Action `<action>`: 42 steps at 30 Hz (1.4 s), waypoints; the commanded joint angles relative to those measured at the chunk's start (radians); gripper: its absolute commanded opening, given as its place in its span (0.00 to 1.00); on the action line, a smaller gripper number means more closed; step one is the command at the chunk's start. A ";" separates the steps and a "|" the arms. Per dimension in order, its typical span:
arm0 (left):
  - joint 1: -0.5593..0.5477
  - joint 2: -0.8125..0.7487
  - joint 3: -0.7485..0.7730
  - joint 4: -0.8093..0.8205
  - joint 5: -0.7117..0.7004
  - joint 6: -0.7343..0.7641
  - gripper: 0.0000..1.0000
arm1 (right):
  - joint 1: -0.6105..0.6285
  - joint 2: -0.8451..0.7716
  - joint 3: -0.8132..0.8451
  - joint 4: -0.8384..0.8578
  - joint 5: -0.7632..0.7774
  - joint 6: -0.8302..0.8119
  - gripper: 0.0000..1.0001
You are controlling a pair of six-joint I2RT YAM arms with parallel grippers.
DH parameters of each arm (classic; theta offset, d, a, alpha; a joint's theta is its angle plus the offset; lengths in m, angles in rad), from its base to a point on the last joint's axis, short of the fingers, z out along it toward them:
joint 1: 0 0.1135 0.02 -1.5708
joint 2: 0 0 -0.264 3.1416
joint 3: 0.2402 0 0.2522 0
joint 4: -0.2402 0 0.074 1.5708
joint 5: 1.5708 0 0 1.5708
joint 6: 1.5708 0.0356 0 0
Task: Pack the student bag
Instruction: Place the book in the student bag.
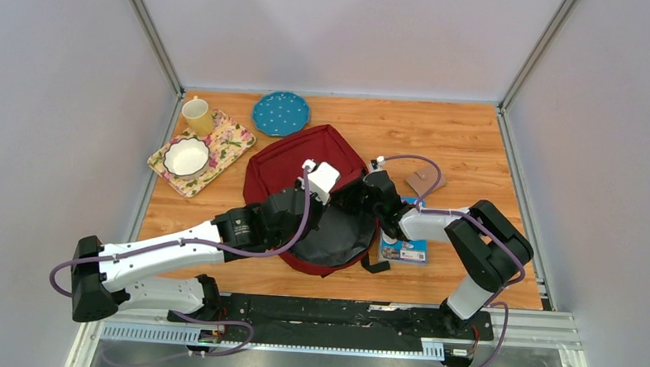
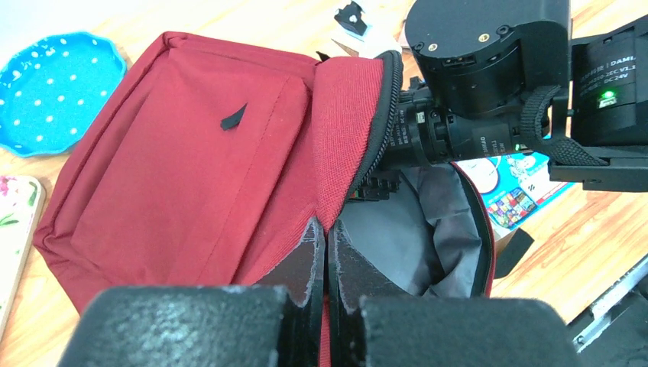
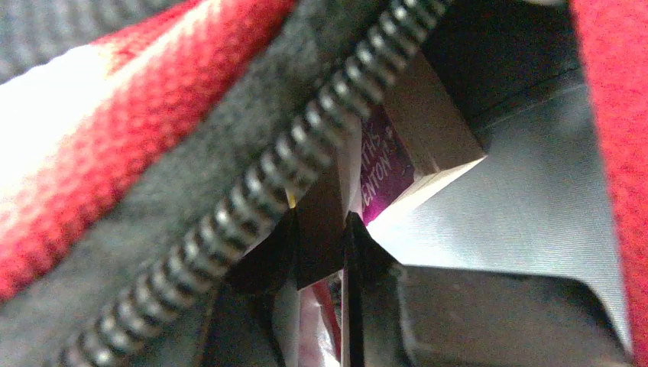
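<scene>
The student bag [image 1: 294,161] is a dark red backpack lying in the middle of the table, its main opening toward the arms, showing dark lining [image 2: 428,222]. My left gripper [image 1: 325,202] is shut on the red fabric rim of the opening [image 2: 327,229] and holds it up. My right gripper [image 1: 356,200] is inside the opening, just past the black zipper [image 3: 306,168]. Beyond its fingers lies a thin boxy item with a purple printed face [image 3: 386,164]. The right arm [image 2: 489,76] shows in the left wrist view, reaching into the bag.
A blue dotted plate [image 1: 281,113] lies behind the bag. A yellow mug [image 1: 197,116] and a white bowl [image 1: 185,156] stand on a floral tray [image 1: 228,142] at back left. A blue picture book [image 1: 405,246] lies under the right arm. A brown flat item [image 1: 426,182] lies right of the bag.
</scene>
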 commanded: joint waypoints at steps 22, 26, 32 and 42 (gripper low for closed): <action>-0.001 -0.041 -0.032 0.056 0.014 -0.013 0.00 | -0.005 -0.518 -0.147 -0.401 0.096 -0.215 0.71; -0.001 -0.024 -0.031 0.047 0.030 -0.020 0.00 | -0.005 -0.742 -0.156 -0.715 0.299 -0.249 0.71; -0.001 0.020 0.015 -0.016 0.150 -0.047 0.55 | -0.014 -1.073 -0.165 -0.983 0.561 -0.271 0.82; -0.056 0.106 0.193 0.004 0.277 -0.067 0.73 | -0.293 -1.117 -0.076 -1.249 0.472 -0.381 0.99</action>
